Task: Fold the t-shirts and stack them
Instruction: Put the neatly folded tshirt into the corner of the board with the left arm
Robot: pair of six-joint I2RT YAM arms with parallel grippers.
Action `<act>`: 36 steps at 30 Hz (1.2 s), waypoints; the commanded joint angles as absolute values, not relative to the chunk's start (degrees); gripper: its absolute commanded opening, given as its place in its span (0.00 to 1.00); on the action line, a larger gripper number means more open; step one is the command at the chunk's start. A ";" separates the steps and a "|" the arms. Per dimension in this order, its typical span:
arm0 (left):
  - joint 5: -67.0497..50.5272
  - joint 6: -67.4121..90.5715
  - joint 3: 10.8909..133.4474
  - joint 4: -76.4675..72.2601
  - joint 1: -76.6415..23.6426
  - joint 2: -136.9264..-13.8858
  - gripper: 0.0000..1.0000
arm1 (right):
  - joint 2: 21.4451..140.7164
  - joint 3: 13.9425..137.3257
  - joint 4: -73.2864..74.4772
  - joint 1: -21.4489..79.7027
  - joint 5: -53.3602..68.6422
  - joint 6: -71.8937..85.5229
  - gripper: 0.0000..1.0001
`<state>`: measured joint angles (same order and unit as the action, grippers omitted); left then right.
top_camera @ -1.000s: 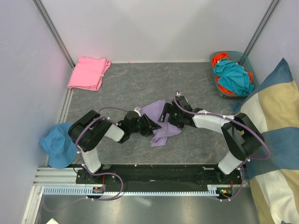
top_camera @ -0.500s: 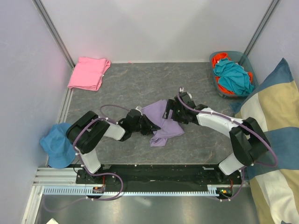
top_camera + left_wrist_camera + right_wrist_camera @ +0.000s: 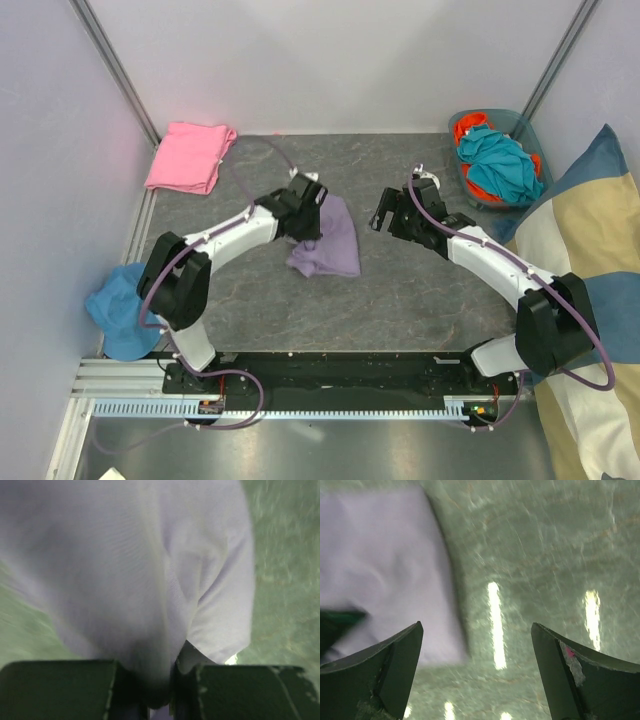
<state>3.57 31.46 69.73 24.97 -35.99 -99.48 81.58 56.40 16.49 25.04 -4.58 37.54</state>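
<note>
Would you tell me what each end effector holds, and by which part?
Left end effector pinches the lavender t-shirt at its bunched edge; right end effector holds nothing.

Left arm (image 3: 235,232), right arm (image 3: 490,262): white link shells, black joints; purple cable (image 3: 141,296) looped behind each. Right fingers (image 3: 580,680): dark, tapered; pink fleck (image 3: 568,651) on one inner face.

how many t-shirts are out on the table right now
2. The lavender t-shirt lies mid-table, pinched by the left gripper; the pink t-shirt sits folded in the far left corner. The basket at far right holds teal and orange cloth that may hide more.
</note>
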 commanded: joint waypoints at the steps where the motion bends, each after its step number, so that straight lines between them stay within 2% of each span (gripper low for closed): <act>1: 16.32 12.85 84.27 37.34 -33.93 -107.11 0.02 | 79.45 53.44 16.26 25.22 -2.73 37.53 0.98; 11: 28.03 -7.89 99.40 39.29 -30.59 -118.99 0.02 | 79.63 50.45 14.42 25.14 -0.88 37.18 0.98; 19: 34.88 -22.39 106.26 35.26 -25.14 -122.08 0.02 | 81.91 49.13 12.92 25.14 2.19 37.79 0.98; 28: 31.56 -26.80 113.89 28.83 -13.90 -125.24 0.02 | 86.30 51.23 14.41 25.14 3.95 35.95 0.98; 36: 31.20 -25.94 129.10 25.58 -8.44 -136.04 0.02 | 93.16 54.66 14.50 25.22 5.80 36.21 0.98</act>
<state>31.09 -24.82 121.30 30.48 -9.67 -132.07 90.74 51.18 15.00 25.02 4.58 36.67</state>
